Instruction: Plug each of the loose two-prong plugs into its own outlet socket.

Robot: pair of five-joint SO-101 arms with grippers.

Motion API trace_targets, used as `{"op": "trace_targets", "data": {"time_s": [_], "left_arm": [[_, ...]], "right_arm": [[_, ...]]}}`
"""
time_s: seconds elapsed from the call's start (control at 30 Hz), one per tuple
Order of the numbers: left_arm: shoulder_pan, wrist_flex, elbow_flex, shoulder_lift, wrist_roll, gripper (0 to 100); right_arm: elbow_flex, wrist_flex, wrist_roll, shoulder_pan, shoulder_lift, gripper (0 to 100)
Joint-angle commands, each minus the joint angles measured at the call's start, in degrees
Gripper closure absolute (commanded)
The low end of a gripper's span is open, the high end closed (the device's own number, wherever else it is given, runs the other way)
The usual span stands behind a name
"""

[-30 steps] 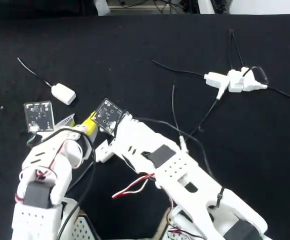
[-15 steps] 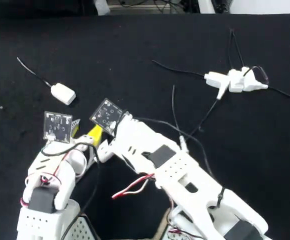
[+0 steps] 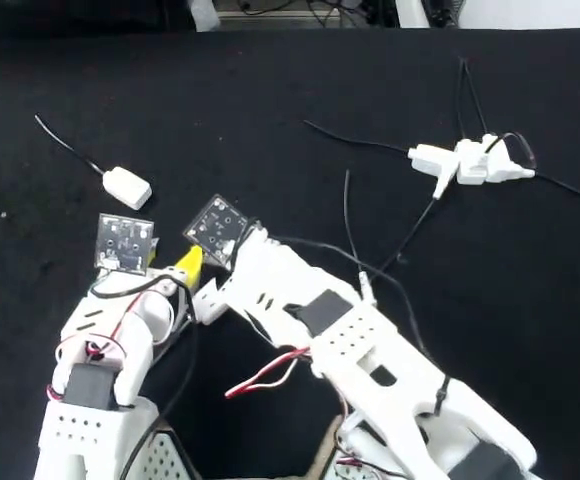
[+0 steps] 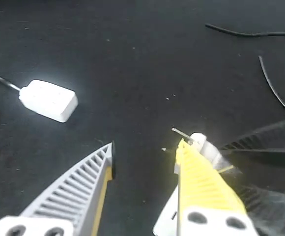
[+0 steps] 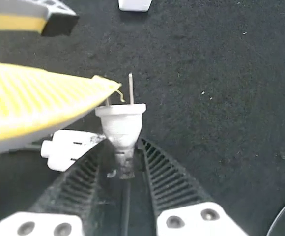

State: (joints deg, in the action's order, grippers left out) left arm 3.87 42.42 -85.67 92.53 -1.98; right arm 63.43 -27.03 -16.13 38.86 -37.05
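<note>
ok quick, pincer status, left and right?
Left pincer: open, nothing in it.
Right pincer: closed on a two-prong plug.

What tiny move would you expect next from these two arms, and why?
Probably the left gripper should shift sideways until the plug sits between its open fingers. The right gripper is shut on the plug's neck, prongs free, but the left's yellow finger lies beside the plug, not around it.
</note>
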Motion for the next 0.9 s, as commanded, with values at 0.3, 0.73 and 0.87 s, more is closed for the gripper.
{"op": "trace_targets", "data": {"time_s": [0.3, 0.73, 0.87], "left_arm": [[-2.07, -1.14, 0.57, -0.53, -0.18, 79], [-8.92, -0.70, 5.58, -0.35, 8.88, 79], [-7.60, -0.70, 5.76, -0.35, 8.97, 79]], "right_arm": [[1.98, -7.12, 4.57, 4.75, -16.84, 98.8], [1.80, -1.58, 4.13, 2.02, -7.52, 98.8], [-1.80, -1.49, 4.13, 2.02, -0.22, 98.8]]}}
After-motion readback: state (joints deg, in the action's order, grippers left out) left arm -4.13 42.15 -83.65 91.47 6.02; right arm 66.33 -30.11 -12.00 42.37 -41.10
